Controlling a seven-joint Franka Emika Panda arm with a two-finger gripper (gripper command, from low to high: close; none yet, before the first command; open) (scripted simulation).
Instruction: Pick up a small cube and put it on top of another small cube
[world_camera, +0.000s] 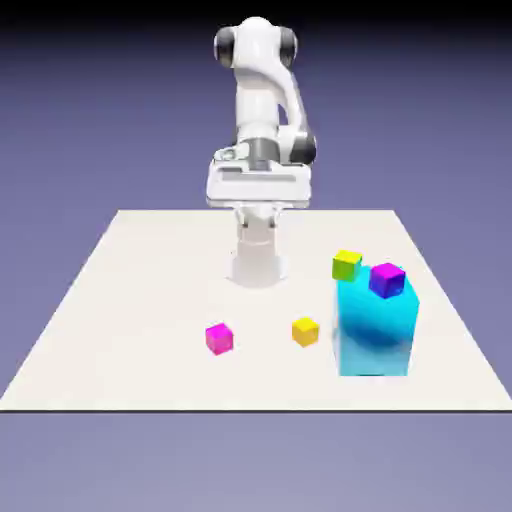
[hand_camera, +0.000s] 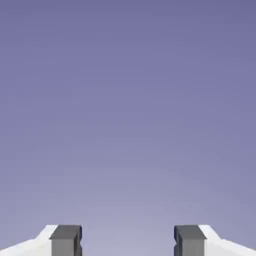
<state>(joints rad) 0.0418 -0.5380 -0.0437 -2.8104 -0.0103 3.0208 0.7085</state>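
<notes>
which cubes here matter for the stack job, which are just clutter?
Job:
magenta-pink cube, alone on the table
yellow cube, a likely base
gripper, open, holding nothing

Lying about:
large cyan block
purple cube on top of it
yellow-green cube at its far edge

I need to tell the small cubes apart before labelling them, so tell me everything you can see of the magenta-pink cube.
The magenta-pink cube is a small, plain block with flat, matte-looking faces, its top lighter pink than its sides. It sits flat and upright on the white table, turned slightly so that one corner faces the camera. It lies toward the exterior view's left, apart from the yellow cube beside it. Nothing but the table touches it. The hand view shows only backdrop, not the cube.
</notes>
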